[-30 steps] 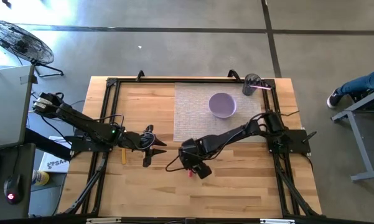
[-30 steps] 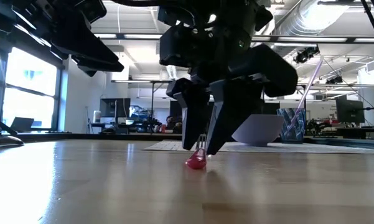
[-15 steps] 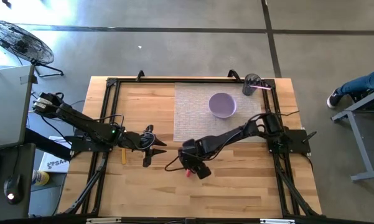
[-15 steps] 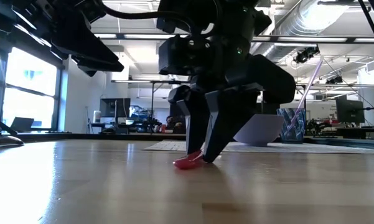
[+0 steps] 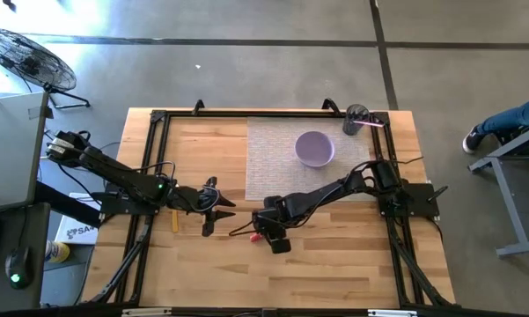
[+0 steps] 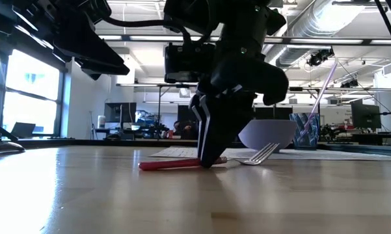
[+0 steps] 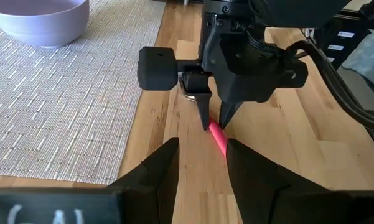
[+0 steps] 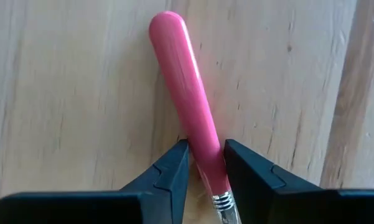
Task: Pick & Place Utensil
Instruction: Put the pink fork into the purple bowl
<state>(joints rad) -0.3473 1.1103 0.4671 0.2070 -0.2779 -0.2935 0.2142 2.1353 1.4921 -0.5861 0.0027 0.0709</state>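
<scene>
Fork (image 6: 202, 162) with the pink handle lies flat on the bare wood of the table (image 6: 182, 201), just off the woven mat (image 5: 282, 158), and my right claw (image 8: 205, 163) has its fingers pressed against the handle near the metal neck, gripping it. To lift well, I judge I should squeeze firmly and rise straight, since a hold this close to the middle should keep the fork balanced. My left claw (image 5: 213, 204) hovers nearby, fingers spread and holding nothing. The bowl (image 5: 314, 148) and the cup (image 5: 356, 118) wait on the mat's far side.
</scene>
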